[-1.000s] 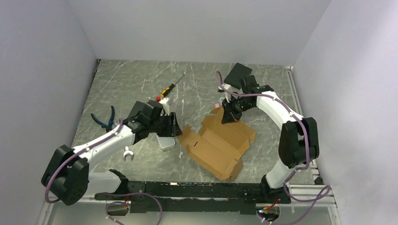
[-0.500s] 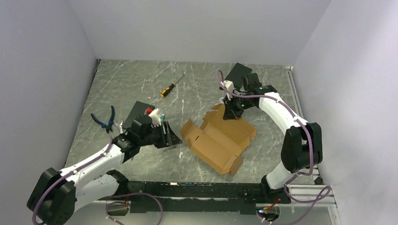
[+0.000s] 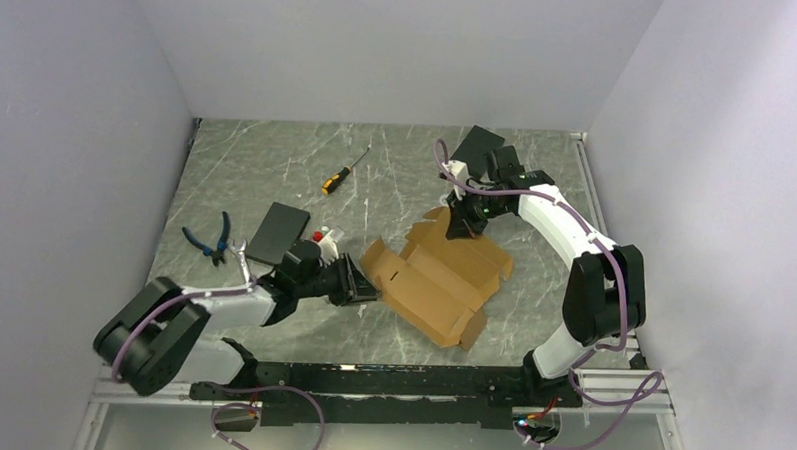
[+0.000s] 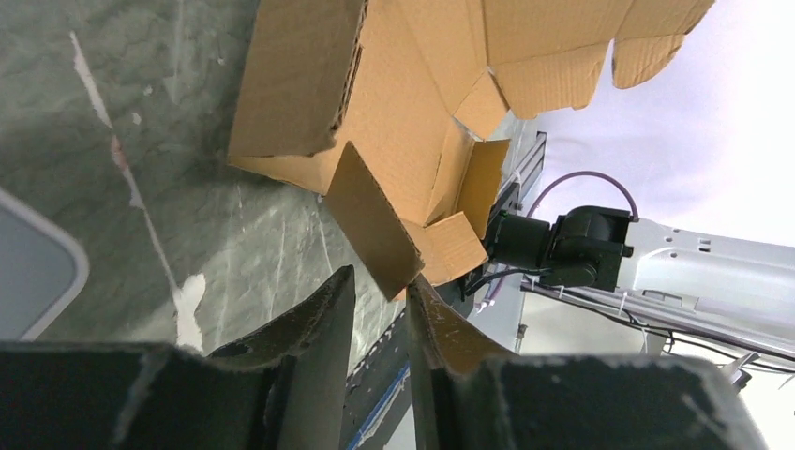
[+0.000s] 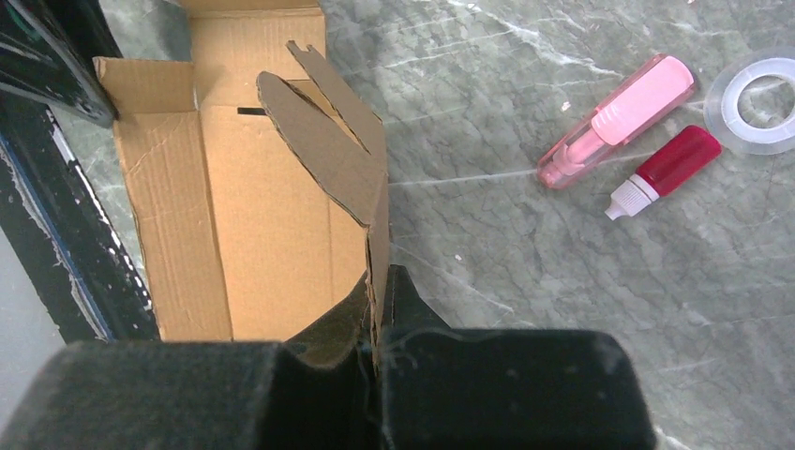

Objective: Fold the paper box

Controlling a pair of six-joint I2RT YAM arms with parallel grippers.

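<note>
The tan-brown creased cardboard paper box lies mostly unfolded on the grey marbled table, the right hand pinching its far flap and the left hand narrowed around a near flap's corner, grip uncertain.

The grey marbled surface carries the paper box near centre toward four o'clock, a screwdriver at eleven o'clock, and blue-handled pliers beside a black slab at nine o'clock.
</note>
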